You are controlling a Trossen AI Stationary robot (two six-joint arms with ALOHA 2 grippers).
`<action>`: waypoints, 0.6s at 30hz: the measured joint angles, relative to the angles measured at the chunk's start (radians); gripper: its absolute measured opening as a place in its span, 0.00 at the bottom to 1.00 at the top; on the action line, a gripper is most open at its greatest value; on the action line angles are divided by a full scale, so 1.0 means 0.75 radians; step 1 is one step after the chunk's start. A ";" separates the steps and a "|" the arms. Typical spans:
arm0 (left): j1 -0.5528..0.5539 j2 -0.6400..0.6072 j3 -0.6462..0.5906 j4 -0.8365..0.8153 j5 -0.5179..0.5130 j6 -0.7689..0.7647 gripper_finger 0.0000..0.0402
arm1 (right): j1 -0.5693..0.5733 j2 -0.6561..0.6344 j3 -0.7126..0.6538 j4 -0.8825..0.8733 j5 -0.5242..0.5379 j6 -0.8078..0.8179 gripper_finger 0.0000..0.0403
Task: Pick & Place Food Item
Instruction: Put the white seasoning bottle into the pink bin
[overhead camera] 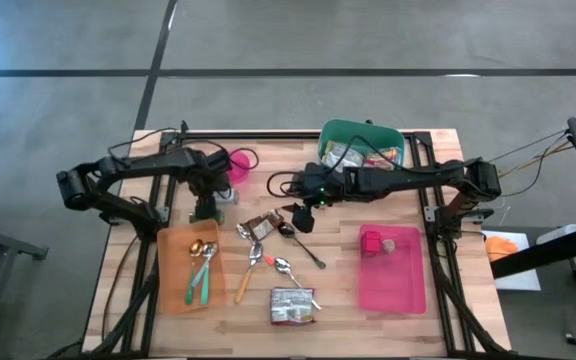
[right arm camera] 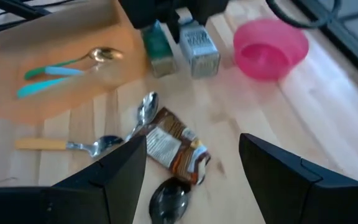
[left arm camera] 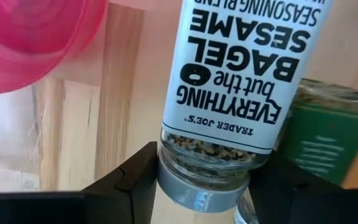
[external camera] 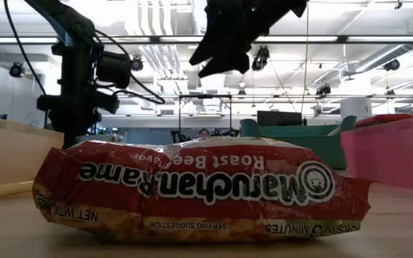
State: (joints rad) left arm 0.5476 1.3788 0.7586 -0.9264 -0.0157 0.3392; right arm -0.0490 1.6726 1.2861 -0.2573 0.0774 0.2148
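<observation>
A clear seasoning jar [left arm camera: 229, 81] with a white label and grey cap lies on its side beside a green-labelled jar [right arm camera: 157, 53] on the table, near the orange tray's far edge. My left gripper [left arm camera: 204, 186] is down over it from above and closed on it. A small brown snack packet [right arm camera: 178, 148] lies flat at mid-table. My right gripper [right arm camera: 191, 180] hovers open above it, touching nothing. A red ramen packet [overhead camera: 291, 305] lies flat near the front edge and fills the low view [external camera: 199, 190]. My left gripper pinches the seasoning jar between its two fingers [left arm camera: 135, 177] at the neck, just by the grey cap [left arm camera: 197, 190]. The fingers come from above, pointing down. The jar is on its side; in the right wrist view its base [right arm camera: 205, 67] appears level with the neighbouring jar's.
An orange tray [overhead camera: 173, 290] at front left holds spoons. Several loose spoons [overhead camera: 268, 262] lie mid-table. A pink bowl [overhead camera: 238, 163] is at the back, a green bin [overhead camera: 360, 135] with packets at back right, and a pink tray [overhead camera: 398, 285] at front right.
</observation>
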 joint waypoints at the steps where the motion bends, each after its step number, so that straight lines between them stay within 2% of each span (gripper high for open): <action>1: 0.001 0.000 0.012 -0.016 0.018 -0.017 0.47 | 0.002 0.000 0.010 0.000 0.001 -0.023 0.63; 10: 0.001 0.000 0.175 -0.144 0.298 -0.133 0.47 | 0.055 -0.001 0.102 -0.001 0.002 -0.474 0.63; 16: -0.002 -0.001 0.313 -0.160 0.704 -0.209 0.47 | 0.106 -0.002 0.135 0.000 0.007 -0.833 0.63; 18: -0.014 -0.001 0.366 -0.159 0.796 -0.226 0.47 | 0.126 -0.002 0.143 -0.001 0.043 -0.915 0.63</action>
State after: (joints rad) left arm 0.5370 1.3781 1.0332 -1.0456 0.5815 0.1698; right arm 0.0452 1.6711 1.3931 -0.2581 0.1094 -0.4717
